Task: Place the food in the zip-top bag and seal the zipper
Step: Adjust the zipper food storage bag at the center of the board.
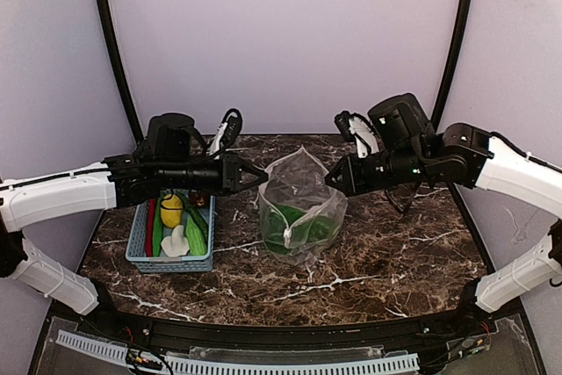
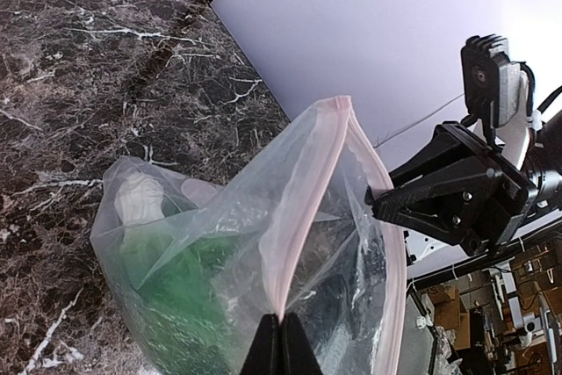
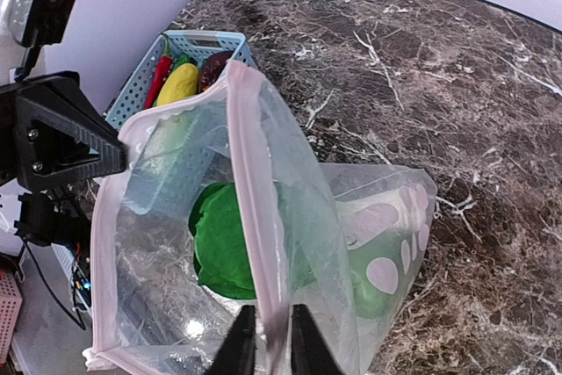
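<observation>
Zip-top bag [image 1: 301, 208], clear, standing mouth-up at middle of table [image 1: 395, 252]; green leafy bunch [image 3: 224, 239] inside. Zipper [image 3: 255, 199] unsealed, mouth gaping. Left gripper [image 2: 281, 347] at left mouth corner, fingers pressed together on the strip. Right gripper [image 3: 270, 344] at right corner, fingers narrowly parted astride the strip; actual grip cannot be told. Light blue basket [image 1: 171, 263] left of bag, holding yellow oval piece [image 1: 171, 211] and red chilli [image 1: 150, 226].

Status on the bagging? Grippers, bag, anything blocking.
Left gripper shut on zip-top bag rim; right gripper pinching opposite rim. Bag mouth open, green leafy bunch inside; remaining food in basket. Nothing blocking.
</observation>
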Controlling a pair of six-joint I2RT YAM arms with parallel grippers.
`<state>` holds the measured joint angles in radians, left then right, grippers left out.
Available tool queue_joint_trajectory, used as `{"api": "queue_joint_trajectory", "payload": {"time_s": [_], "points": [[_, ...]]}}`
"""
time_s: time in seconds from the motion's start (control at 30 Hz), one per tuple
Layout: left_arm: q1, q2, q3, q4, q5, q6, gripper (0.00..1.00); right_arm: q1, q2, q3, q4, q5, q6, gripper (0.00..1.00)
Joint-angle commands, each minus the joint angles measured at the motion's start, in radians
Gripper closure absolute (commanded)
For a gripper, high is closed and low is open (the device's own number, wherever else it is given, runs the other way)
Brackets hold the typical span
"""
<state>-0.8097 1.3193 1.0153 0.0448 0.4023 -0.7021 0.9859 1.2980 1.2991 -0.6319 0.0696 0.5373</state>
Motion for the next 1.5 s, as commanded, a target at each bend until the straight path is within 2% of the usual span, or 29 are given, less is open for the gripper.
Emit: {"api": "queue_joint_trajectory", "payload": {"time_s": [0.0, 0.03, 0.13, 0.2, 0.27, 0.3, 0.33, 0.37, 0.43, 0.5, 0.63, 0.77, 0.93, 1.23, 1.47], "points": [[0.003, -0.042, 0.033, -0.028, -0.026, 0.018, 0.99, 0.011, -0.016, 0.018, -0.018, 0.050, 0.004, 0.96], [0.003, -0.044, 0.032, -0.036, -0.032, 0.022, 0.99, 0.011, -0.024, 0.014, -0.011, 0.047, 0.005, 0.99], [0.003, -0.050, 0.040, -0.109, -0.084, 0.033, 0.99, 0.011, -0.049, 0.003, 0.011, 0.029, 0.006, 1.00], [0.003, -0.053, 0.056, -0.192, -0.139, 0.054, 0.93, 0.010, -0.062, -0.009, 0.032, 0.012, 0.009, 1.00], [0.003, -0.062, 0.061, -0.278, -0.197, 0.070, 0.81, 0.010, -0.070, -0.023, 0.052, -0.001, 0.014, 1.00], [0.003, -0.068, 0.054, -0.321, -0.212, 0.078, 0.68, 0.010, -0.073, -0.030, 0.059, -0.002, 0.016, 1.00], [0.003, -0.084, 0.047, -0.338, -0.235, 0.081, 0.60, 0.011, -0.075, -0.037, 0.064, -0.002, 0.019, 1.00], [0.003, -0.093, 0.030, -0.366, -0.243, 0.088, 0.47, 0.011, -0.074, -0.044, 0.070, -0.002, 0.021, 1.00], [0.003, -0.136, 0.008, -0.410, -0.265, 0.101, 0.30, 0.010, -0.076, -0.054, 0.079, 0.003, 0.021, 1.00], [0.010, -0.169, -0.005, -0.476, -0.309, 0.112, 0.18, 0.011, -0.075, -0.058, 0.086, 0.005, 0.020, 1.00], [0.075, -0.245, -0.050, -0.578, -0.352, 0.110, 0.03, 0.011, -0.069, -0.059, 0.100, -0.001, 0.017, 1.00], [0.177, -0.282, -0.105, -0.596, -0.305, 0.130, 0.01, 0.011, -0.063, -0.064, 0.114, -0.008, 0.013, 1.00], [0.318, -0.226, -0.152, -0.599, -0.297, 0.157, 0.01, 0.011, -0.058, -0.063, 0.116, -0.014, 0.016, 1.00], [0.408, -0.043, -0.141, -0.570, -0.496, 0.203, 0.01, 0.010, -0.064, -0.054, 0.117, -0.021, 0.016, 1.00], [0.440, 0.060, -0.153, -0.509, -0.489, 0.232, 0.01, 0.011, -0.064, -0.048, 0.113, -0.020, 0.011, 1.00]]}}
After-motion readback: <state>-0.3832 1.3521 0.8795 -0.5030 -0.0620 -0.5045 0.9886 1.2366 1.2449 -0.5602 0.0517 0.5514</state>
